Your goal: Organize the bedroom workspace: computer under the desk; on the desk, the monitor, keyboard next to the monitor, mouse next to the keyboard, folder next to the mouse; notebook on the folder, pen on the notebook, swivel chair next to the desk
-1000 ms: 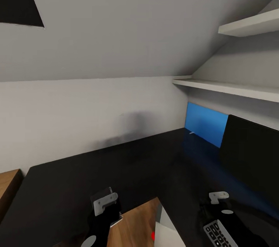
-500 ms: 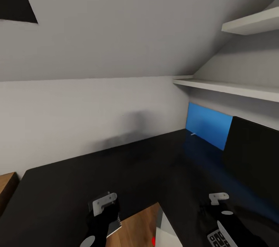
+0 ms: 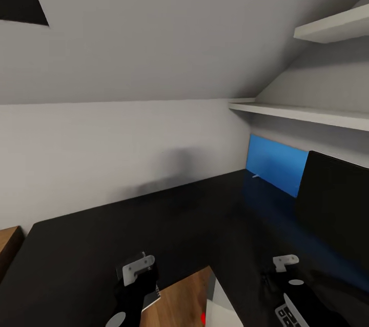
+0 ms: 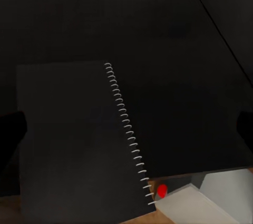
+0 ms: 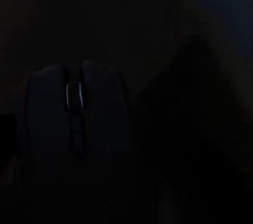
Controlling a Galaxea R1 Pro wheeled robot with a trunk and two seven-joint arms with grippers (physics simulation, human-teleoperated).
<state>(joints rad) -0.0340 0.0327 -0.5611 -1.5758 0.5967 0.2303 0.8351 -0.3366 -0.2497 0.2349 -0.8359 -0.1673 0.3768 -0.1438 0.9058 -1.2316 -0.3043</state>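
Across the lower half of the head view stretches the matt black surface, its inner corner cut away at the bottom centre where the wooden floor shows. Low in the frame, left of centre, the left hand is open above the notebook at the surface's front edge; in the left wrist view the dark cover with its white spiral binding lies between the two dark fingers at the frame's sides. Below it, at the bottom right of that view, sits the light grey computer with its red light. At the lower right of the head view the right hand is over the surface, with the keyboard just beneath the arm at the bottom edge. Whether this hand is wide or narrow cannot be told. A dark mouse lies in the right wrist view, very dim. At the right edge stands the black monitor, and beside it, toward the wall, a blue panel stands upright under a white shelf.
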